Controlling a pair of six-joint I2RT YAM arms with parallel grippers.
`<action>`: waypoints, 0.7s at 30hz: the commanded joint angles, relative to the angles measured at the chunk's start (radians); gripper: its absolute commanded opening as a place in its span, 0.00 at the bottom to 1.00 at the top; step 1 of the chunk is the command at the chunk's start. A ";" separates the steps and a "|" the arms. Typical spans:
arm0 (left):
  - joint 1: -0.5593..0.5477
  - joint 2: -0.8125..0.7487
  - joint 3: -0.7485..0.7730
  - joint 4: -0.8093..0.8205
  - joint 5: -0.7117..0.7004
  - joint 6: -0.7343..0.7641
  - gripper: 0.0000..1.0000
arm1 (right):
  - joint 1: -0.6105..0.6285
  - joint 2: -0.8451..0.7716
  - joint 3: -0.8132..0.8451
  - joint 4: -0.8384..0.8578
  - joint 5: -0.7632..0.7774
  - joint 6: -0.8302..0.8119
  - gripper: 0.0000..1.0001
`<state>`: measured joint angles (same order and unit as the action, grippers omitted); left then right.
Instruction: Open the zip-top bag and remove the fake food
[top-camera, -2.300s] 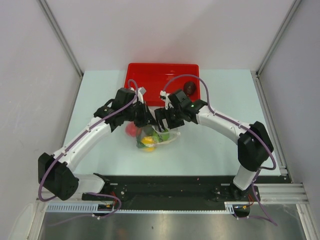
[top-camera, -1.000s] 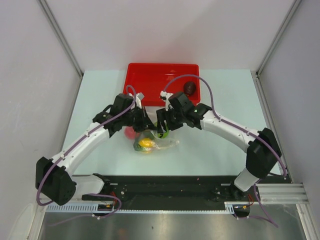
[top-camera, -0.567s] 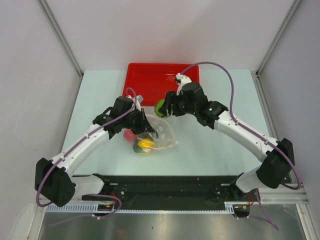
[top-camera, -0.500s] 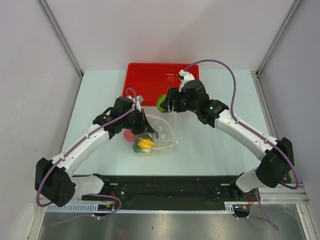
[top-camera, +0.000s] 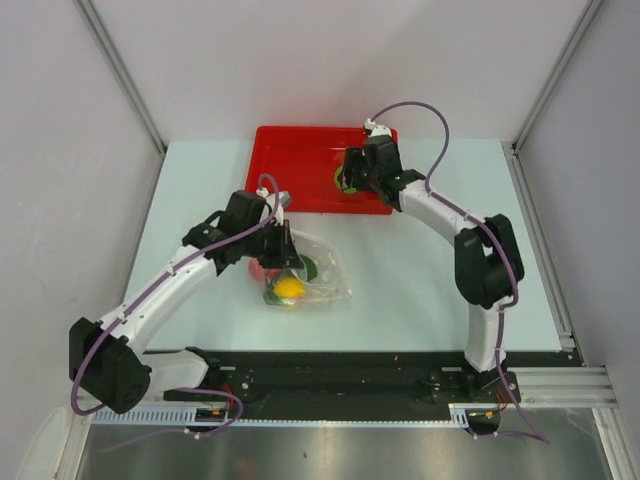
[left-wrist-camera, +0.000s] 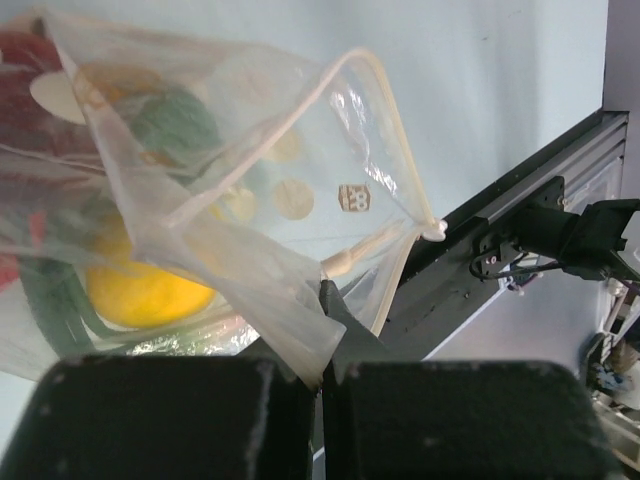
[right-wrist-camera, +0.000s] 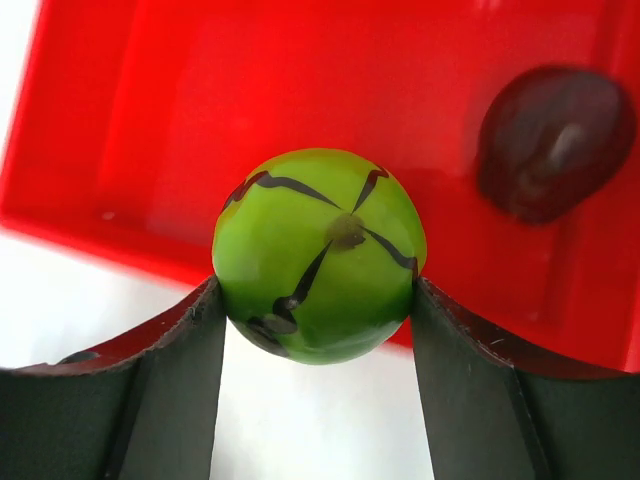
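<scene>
clear crinkly plastic zip-top bag (top-camera: 312, 275): mouth open, on pale desk (top-camera: 420, 290), smooth yellow ball (left-wrist-camera: 145, 292) inside
left end effector (left-wrist-camera: 322, 300): clenched on bag edge
right end effector (right-wrist-camera: 318, 310): grasping glossy dark-streaked green ball (right-wrist-camera: 320, 250) over red plastic tray (right-wrist-camera: 190, 110)

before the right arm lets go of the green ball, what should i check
1. Right gripper has a firm hold on the green ball: ok, a finger presses on each side.
2. Ball fully over the red tray: ok, the top view shows it inside the rim.
3. Drop spot free of the maroon piece: ok, it lies off to one side, apart from the ball.
4. Left gripper pinching the zip-top bag: ok, shut on its edge.
5. Bag mouth open for the next pick: ok, the yellow ball shows inside.
</scene>
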<state>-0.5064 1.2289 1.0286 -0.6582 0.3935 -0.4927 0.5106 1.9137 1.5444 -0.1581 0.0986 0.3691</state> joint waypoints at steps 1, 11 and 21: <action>-0.001 -0.005 0.057 -0.026 -0.007 0.085 0.00 | -0.037 0.121 0.176 -0.021 0.026 -0.039 0.27; -0.001 0.055 0.110 -0.038 -0.024 0.102 0.00 | -0.078 0.237 0.232 -0.078 -0.034 -0.004 0.40; 0.000 0.029 0.107 -0.043 -0.033 0.079 0.00 | -0.083 0.341 0.330 -0.214 -0.073 -0.001 0.66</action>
<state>-0.5064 1.2896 1.0996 -0.7040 0.3691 -0.4175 0.4278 2.1956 1.7729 -0.2897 0.0502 0.3649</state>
